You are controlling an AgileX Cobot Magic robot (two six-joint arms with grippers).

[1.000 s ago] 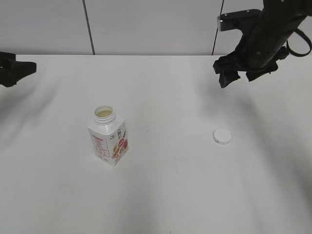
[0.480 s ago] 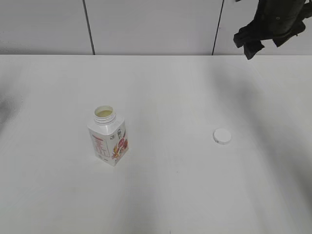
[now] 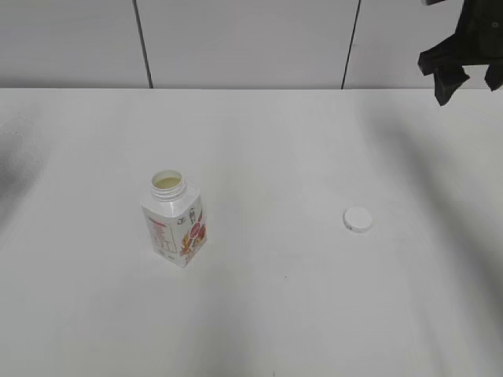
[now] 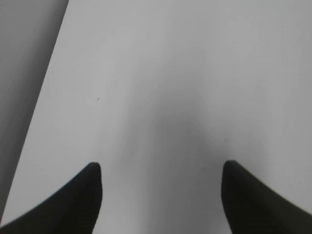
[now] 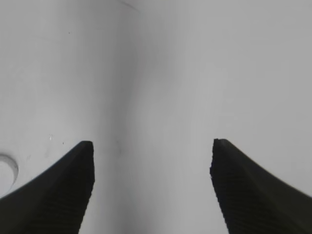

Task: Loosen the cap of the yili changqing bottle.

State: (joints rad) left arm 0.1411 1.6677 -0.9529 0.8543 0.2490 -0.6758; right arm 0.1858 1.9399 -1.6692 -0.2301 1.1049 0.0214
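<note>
The yili changqing bottle (image 3: 177, 221) stands upright on the white table (image 3: 267, 306), left of centre, with its neck open and no cap on it. The white cap (image 3: 357, 220) lies flat on the table well to the right of the bottle; its edge also shows at the left border of the right wrist view (image 5: 7, 168). My right gripper (image 3: 464, 75) is open and empty, high at the top right corner, far from the cap; its jaws show in the right wrist view (image 5: 152, 156). My left gripper (image 4: 161, 175) is open and empty over bare table; it is out of the exterior view.
A grey panelled wall (image 3: 236, 39) with dark vertical seams stands behind the table's far edge. In the left wrist view the table's edge (image 4: 46, 83) runs down the left side, with darker floor beyond it.
My right gripper has risen and moved right, from above the cap to the top right corner. My left gripper has left the exterior view at the left. Bottle and cap have not moved.
</note>
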